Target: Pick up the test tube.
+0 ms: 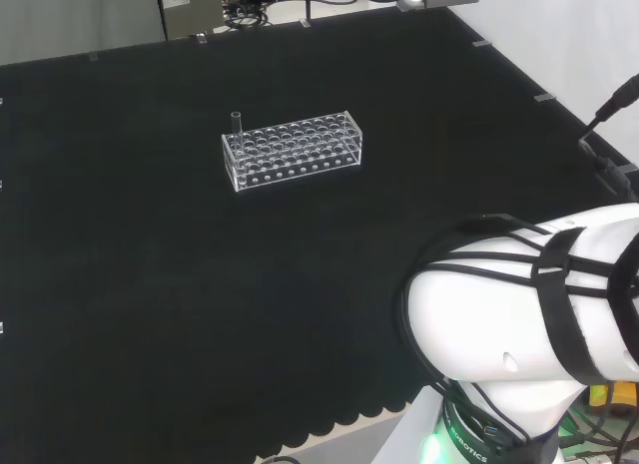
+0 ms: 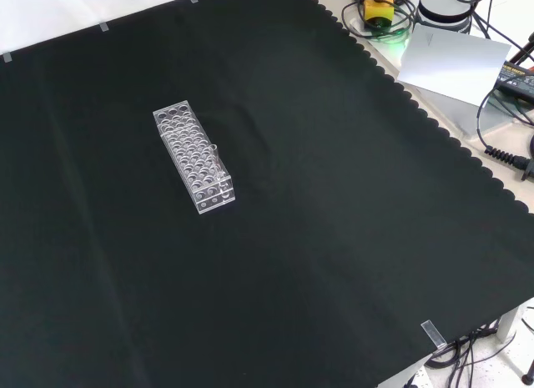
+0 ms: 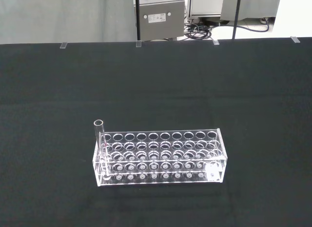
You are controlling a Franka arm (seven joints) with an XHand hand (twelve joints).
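Item: clear glass test tube (image 3: 100, 134), upright, long axis vertical, seated in an end corner hole of the clear plastic multi-hole rack (image 3: 161, 156) on the black-cloth worktop (image 1: 150, 284). Mouth stands above the rack top, so approach likely from above. Fingers' state: cannot tell.

White rounded arm link (image 1: 529, 304) wrapped in black straps and cables, green-lit base.

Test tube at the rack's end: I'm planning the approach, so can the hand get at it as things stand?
Probably yes: the test tube stands upright in a corner hole of the rack, its top clear above, with bare cloth around.
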